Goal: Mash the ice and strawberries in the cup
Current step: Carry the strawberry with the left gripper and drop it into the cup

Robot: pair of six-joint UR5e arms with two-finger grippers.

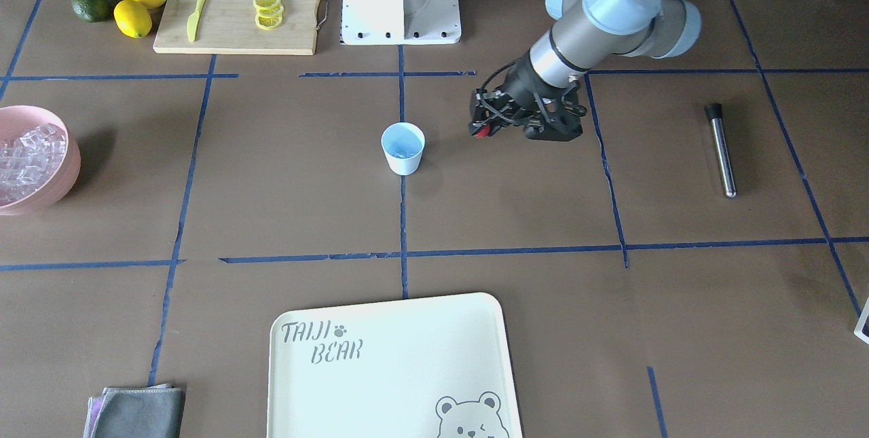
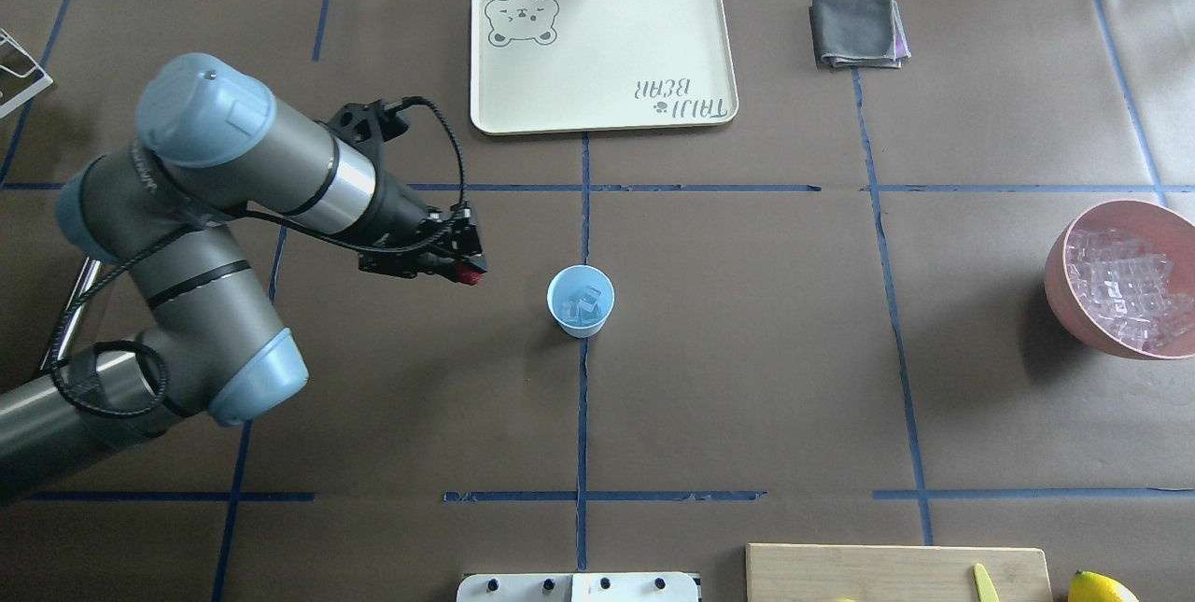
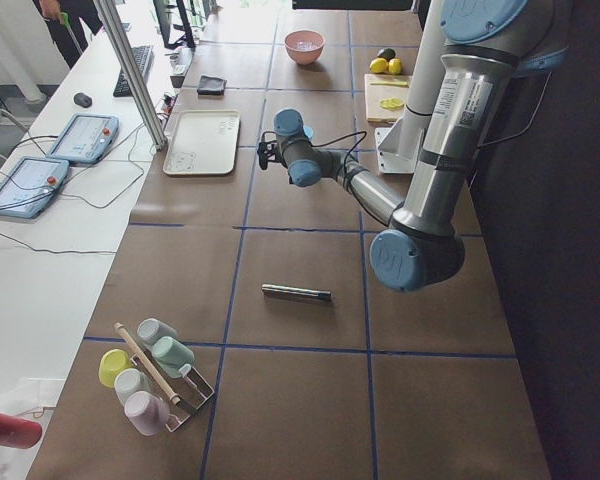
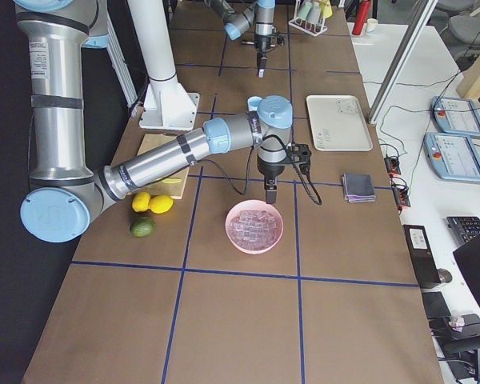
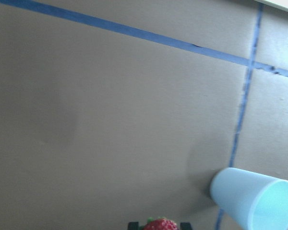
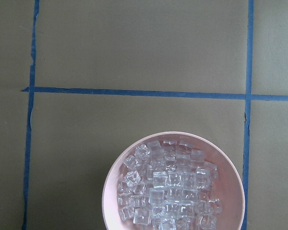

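Observation:
The pale blue cup [image 2: 581, 301] stands upright at the table's centre with a few clear ice cubes [image 2: 584, 301] inside. My left gripper [image 2: 470, 272] hovers a short way to the cup's left, shut on a small red strawberry [image 1: 481, 131]. In the left wrist view the strawberry [image 5: 159, 224] peeks in at the bottom edge and the cup [image 5: 252, 199] sits lower right. The right gripper [image 4: 270, 192] hangs just above the pink bowl [image 4: 254, 226] of ice [image 6: 170, 189]. It shows only in the exterior right view, so I cannot tell its state.
A metal rod with a black tip [image 1: 721, 149] lies on the left arm's side. A cream tray [image 2: 602, 51] and a grey cloth [image 2: 859, 30] lie on the far side. A cutting board [image 1: 237, 10] holds lemon slices and a yellow knife, with lemons [image 1: 139, 5] beside it.

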